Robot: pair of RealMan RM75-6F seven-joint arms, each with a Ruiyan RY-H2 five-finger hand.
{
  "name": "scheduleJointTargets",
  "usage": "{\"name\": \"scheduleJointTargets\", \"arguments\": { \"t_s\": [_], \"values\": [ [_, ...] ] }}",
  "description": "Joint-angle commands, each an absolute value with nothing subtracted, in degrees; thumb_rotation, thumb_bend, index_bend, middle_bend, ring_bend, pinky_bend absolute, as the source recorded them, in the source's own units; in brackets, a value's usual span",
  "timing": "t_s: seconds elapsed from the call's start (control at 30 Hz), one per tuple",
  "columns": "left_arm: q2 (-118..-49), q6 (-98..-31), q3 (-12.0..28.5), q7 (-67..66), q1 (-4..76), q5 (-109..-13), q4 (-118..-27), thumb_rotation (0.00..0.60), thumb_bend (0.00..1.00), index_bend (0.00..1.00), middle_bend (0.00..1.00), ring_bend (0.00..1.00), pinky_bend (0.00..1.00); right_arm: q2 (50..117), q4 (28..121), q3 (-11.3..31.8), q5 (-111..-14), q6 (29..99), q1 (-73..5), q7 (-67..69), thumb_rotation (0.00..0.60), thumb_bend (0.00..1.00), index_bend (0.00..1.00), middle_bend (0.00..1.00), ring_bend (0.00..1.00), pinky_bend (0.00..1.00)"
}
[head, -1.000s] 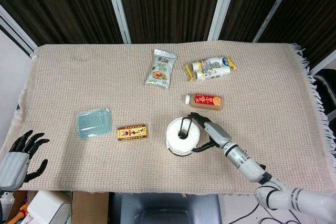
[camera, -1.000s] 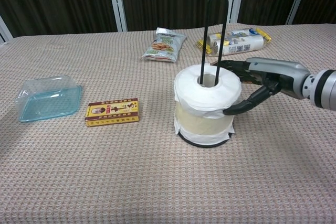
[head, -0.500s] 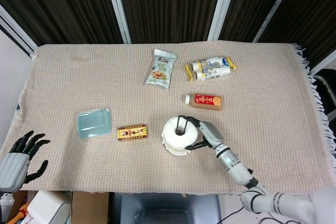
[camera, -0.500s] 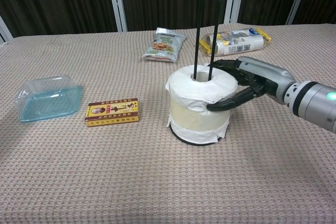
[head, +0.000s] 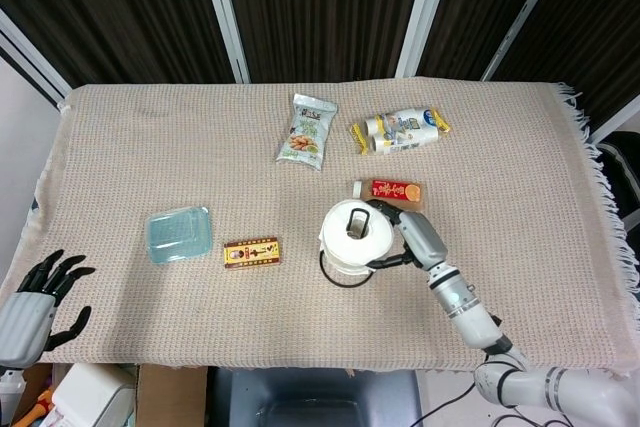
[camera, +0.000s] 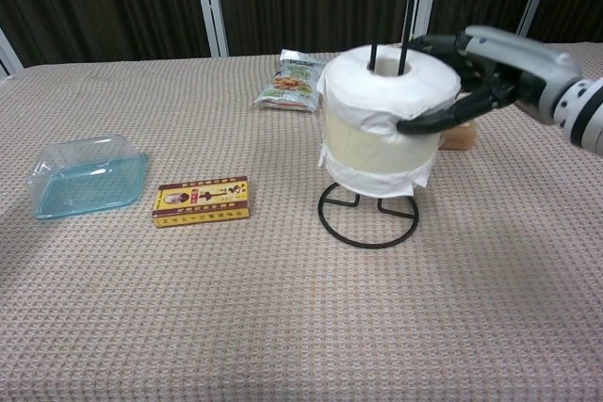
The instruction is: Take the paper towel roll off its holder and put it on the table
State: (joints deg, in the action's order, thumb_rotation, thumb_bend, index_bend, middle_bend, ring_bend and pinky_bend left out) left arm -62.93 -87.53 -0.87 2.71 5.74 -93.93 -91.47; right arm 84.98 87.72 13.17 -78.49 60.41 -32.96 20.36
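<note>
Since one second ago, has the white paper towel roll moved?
Yes. The white paper towel roll has gone up along the black wire holder, whose ring base now shows bare on the table; the right hand grips it.

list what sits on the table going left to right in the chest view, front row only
clear plastic container → yellow and red box → paper towel roll, lifted partway up its black wire holder and gripped by the right hand

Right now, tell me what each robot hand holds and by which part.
The right robot hand grips the paper towel roll by its upper side, lifted partway up the holder. The left robot hand holds nothing.
</note>
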Motion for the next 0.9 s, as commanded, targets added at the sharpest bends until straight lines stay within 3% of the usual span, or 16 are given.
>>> {"name": "scheduleJointTargets", "arguments": {
  "t_s": [0.03, 0.5, 0.9],
  "values": [
    [-63.00, -87.49, -0.95, 2.47, 5.82, -94.14, -91.45, 0.600, 0.42, 0.26, 0.16, 0.06, 0.17, 78.77, 94.84, 16.33, -76.60, 62.02, -32.56, 16.86, 0.600, 0.00, 0.68, 0.55, 0.58, 0.59],
    [-62.91, -87.07, -1.32, 1.73, 5.94, -94.50, -91.92, 0.600, 0.42, 0.26, 0.16, 0.06, 0.17, 70.51, 107.04, 22.27, -70.58, 65.72, -32.29, 9.96, 0.600, 0.00, 0.67, 0.55, 0.58, 0.59],
    [-62.73, -86.76, -1.45, 1.80, 6.04, -94.50, -92.08, 0.600, 0.42, 0.26, 0.16, 0.06, 0.17, 63.42, 113.78, 26.45, -69.64, 72.90, -29.00, 8.67, 0.600, 0.00, 0.66, 0.55, 0.58, 0.59]
  ]
}}
